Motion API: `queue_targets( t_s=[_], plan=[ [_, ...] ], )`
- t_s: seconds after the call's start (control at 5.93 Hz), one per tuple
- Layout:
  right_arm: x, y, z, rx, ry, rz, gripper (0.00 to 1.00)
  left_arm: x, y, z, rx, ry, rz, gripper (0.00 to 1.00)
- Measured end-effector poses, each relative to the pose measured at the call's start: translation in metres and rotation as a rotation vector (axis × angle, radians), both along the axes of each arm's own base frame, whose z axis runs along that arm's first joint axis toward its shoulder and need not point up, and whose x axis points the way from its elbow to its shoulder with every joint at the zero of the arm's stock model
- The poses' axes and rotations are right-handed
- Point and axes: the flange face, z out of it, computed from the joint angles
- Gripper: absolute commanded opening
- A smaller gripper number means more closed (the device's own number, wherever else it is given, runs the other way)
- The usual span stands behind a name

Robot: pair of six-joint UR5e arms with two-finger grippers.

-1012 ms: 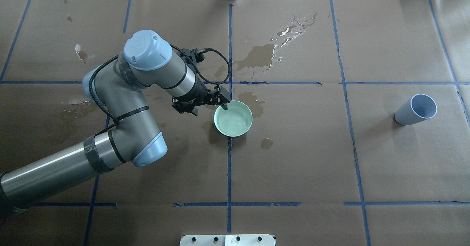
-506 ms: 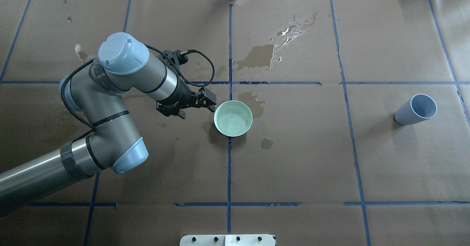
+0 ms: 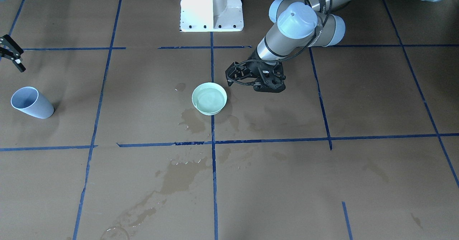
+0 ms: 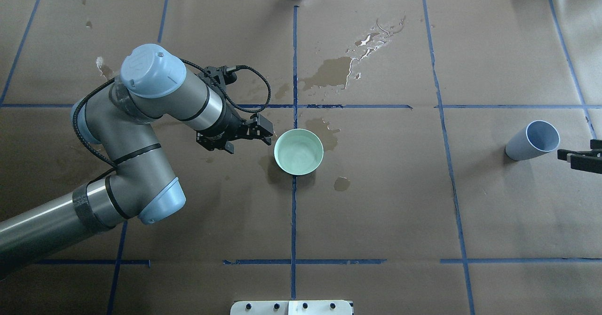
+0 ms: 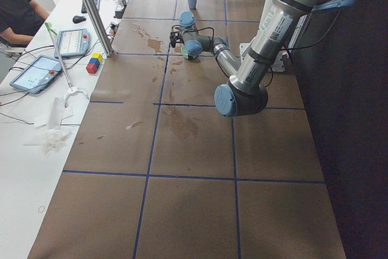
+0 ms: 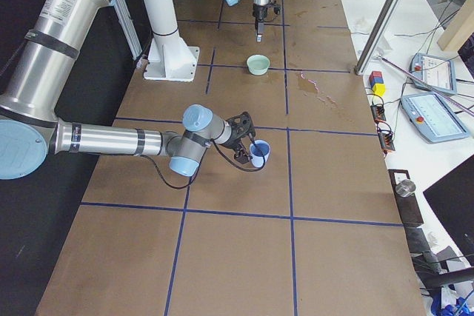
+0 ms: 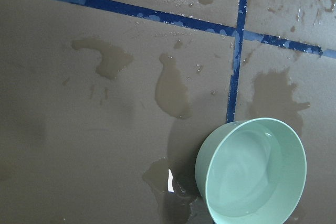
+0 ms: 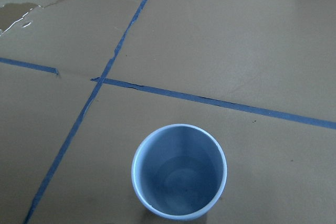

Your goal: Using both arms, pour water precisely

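A pale green bowl (image 4: pixel 298 151) stands at the table's middle with clear water (image 7: pixel 247 166) in it. My left gripper (image 4: pixel 269 134) hangs just to the bowl's left, apart from the rim, open and empty; it also shows in the front view (image 3: pixel 229 78). A light blue cup (image 4: pixel 532 140) stands upright at the far right, and the right wrist view looks down into this cup (image 8: pixel 178 170), where a faint liquid ring shows. My right gripper (image 4: pixel 562 154) sits right beside the cup, open, with nothing between its fingers (image 3: pixel 18 59).
Dark wet stains (image 4: pixel 331 73) and small puddles spread over the brown paper around and beyond the bowl. Blue tape lines grid the table. The white pedestal base (image 3: pixel 211 7) stands at the robot's side. A person (image 5: pixel 18 10), tablets and coloured blocks (image 5: pixel 93 63) are off the far edge.
My left gripper has drawn back slightly to the left. The right gripper has come into the overhead view beside the cup.
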Motion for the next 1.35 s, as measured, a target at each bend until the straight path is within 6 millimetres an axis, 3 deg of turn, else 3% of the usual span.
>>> queue_targets(
  t_s=[0.51,1.01,1.35],
  plan=[
    [-0.052,0.029,0.015,0.026,0.082,0.115,0.99,-0.003,0.002,0.002,-0.006,0.001,-0.006,1.00],
    [-0.085,0.051,0.032,0.086,0.113,0.293,0.99,-0.015,0.010,0.002,-0.013,0.013,-0.016,1.00],
    [-0.099,0.054,0.033,0.116,0.079,0.405,0.99,-0.020,0.013,0.003,-0.012,0.015,-0.018,1.00]
  ],
)
